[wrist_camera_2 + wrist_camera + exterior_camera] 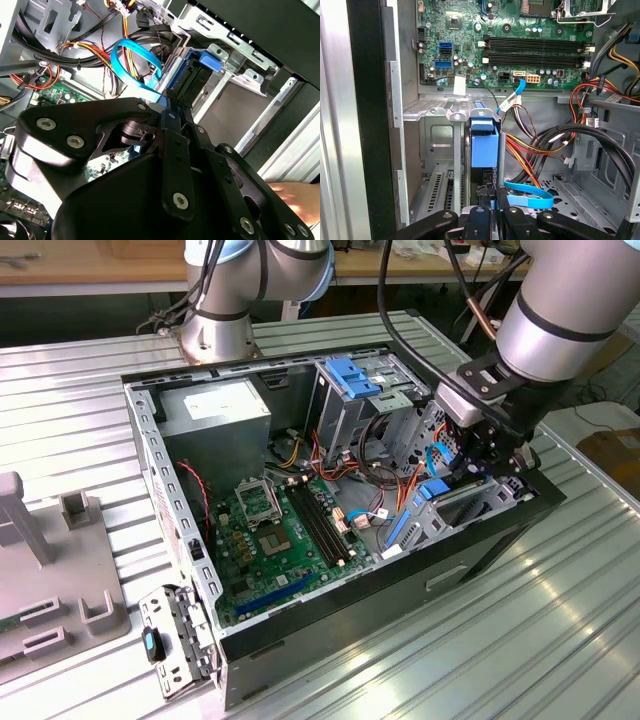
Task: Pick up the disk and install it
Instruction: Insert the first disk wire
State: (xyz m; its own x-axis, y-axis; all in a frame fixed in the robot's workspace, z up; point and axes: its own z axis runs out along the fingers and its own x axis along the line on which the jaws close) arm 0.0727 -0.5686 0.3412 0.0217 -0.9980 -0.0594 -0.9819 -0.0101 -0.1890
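The claw [487,462] hangs at the end of the arm over the corner of the open computer case [160,455] on the exterior view's right, down among the drive bays. In the first wrist view its black fingers [496,214] are drawn narrow and pinch the edge of the disk [484,142], which stands on edge in a slot of the grey metal bay [436,131], its bright blue rail facing out. In the second wrist view the same fingers [171,131] meet at the blue plastic of the disk [192,62], close against the bay's metal frame [235,65]. In the exterior view the blue of the disk [433,490] shows just below the claw, inside the case near its front wall.

A flat blue data cable [530,196] curls just beside the fingers, and bundles of red, yellow and black wires [555,145] run past it. Beyond them lies the green motherboard [265,540] with its black memory slots [535,47]. Farther back in the case sits the blue-topped drive cage [352,380], and at the far corner the grey power-supply box [218,405]. The case rests on a ribbed metal table [520,640], with a grey fixture [60,570] on the exterior view's left
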